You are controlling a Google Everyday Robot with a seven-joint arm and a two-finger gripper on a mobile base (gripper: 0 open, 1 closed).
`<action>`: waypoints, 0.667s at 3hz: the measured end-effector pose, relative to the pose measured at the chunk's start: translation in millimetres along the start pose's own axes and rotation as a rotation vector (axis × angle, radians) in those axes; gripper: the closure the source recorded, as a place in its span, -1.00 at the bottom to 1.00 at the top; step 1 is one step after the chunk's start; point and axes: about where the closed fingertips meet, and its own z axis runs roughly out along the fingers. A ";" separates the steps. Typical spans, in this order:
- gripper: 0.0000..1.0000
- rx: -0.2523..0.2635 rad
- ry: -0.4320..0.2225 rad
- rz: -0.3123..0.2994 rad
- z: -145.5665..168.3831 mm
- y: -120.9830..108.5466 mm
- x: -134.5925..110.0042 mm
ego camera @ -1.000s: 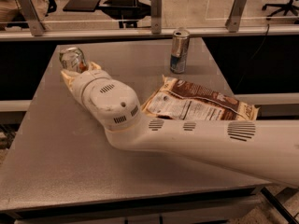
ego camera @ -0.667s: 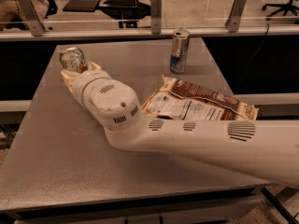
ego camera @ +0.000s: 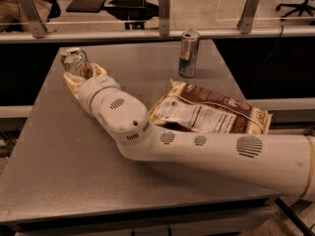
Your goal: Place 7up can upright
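Note:
The 7up can [ego camera: 74,61], white and green with a silver top, stands near the table's far left corner, tilted slightly. My gripper [ego camera: 82,75] reaches from the right across the table, and its cream fingers [ego camera: 70,81] sit on either side of the can's lower part. The can's base is hidden behind the fingers and wrist. The white arm [ego camera: 206,149] stretches across the front right of the table.
A taller slim silver-and-blue can [ego camera: 188,53] stands upright at the table's far edge, centre right. A brown and white snack bag [ego camera: 211,109] lies flat right of centre, partly under my arm. The grey table [ego camera: 59,166] ends at a railing behind.

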 end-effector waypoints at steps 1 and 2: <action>1.00 0.027 0.058 -0.018 4.6 -2.9 1.5; 1.00 0.041 0.083 -0.027 6.3 -7.3 2.9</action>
